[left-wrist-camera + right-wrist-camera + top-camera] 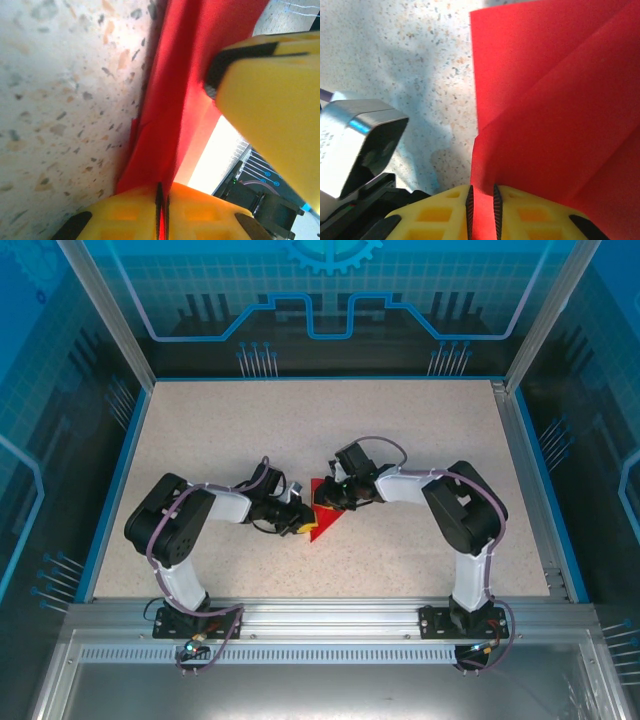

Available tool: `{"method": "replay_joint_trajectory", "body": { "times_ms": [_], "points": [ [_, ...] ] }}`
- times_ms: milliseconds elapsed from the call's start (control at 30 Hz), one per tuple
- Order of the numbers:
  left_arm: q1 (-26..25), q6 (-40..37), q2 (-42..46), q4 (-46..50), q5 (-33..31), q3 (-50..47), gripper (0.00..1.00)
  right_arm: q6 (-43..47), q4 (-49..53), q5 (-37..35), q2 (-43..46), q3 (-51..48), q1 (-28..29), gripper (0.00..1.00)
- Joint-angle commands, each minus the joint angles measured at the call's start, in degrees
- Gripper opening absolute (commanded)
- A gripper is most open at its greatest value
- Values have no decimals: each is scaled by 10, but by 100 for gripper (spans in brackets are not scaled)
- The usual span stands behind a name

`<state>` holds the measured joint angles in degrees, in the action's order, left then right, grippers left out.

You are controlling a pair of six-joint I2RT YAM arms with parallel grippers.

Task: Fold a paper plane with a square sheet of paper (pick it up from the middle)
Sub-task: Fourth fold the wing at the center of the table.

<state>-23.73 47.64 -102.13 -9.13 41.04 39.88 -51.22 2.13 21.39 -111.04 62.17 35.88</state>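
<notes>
Mid-fold, by the look of it. Found red paper sheet (322,518) at the centre of the table (400,430), pinched by the left arm.

Seeing left pincer (297,523) closed to a hairline slit (161,200) with a red edge of the sheet (170,100) running into it, so gripped. Not so for right pincer (330,498): slightly parted (482,197), sheet (555,100) showing beneath the gap between the fingers, not held.

Probably working from opposite sides to pin one flap while creasing the other; a judgement, not confirmed. Noting a diagonal crease in right wrist view, with one layer lifted off the speckled table, so not flat yet.

From the top, reads as a triangle: straight edge on the left-arm side running near to far, apex toward the right arm. Long axis therefore roughly near-far, slightly tilted. Can't make out a nose tip or centre crease.

Also spotted a yellow finger (270,100), likely the right pincer's, just beside the fold in left wrist view. Close quarters, so worth watching for finger clash, and for tearing on any pull apart
</notes>
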Motion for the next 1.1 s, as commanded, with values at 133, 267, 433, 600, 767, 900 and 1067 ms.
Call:
{"method": "replay_joint_trajectory", "body": {
  "times_ms": [133,267,433,600,767,900,1067],
  "points": [
    [-10,-21,-17,25,-6,-5,17,21,8,16,-28,14,-6,22],
    [-11,-21,-7,23,-12,-12,11,20,3,21,-18,8,-8,22],
    [-10,-7,-6,21,-35,-19,4,18,-2,13,23,-5,-19,25],
    [-11,5,-12,13,-44,-24,0,23,-2,18,37,-6,-34,26],
    [-10,15,-11,7,-53,-30,0,26,-5,34,32,1,-33,26],
    [-10,24,-8,-1,-59,-37,0,26,-5,37,23,7,-27,26],
    [-10,25,-13,-3,-58,-37,0,31,-1,48,5,25,-17,26]
  ]
}}
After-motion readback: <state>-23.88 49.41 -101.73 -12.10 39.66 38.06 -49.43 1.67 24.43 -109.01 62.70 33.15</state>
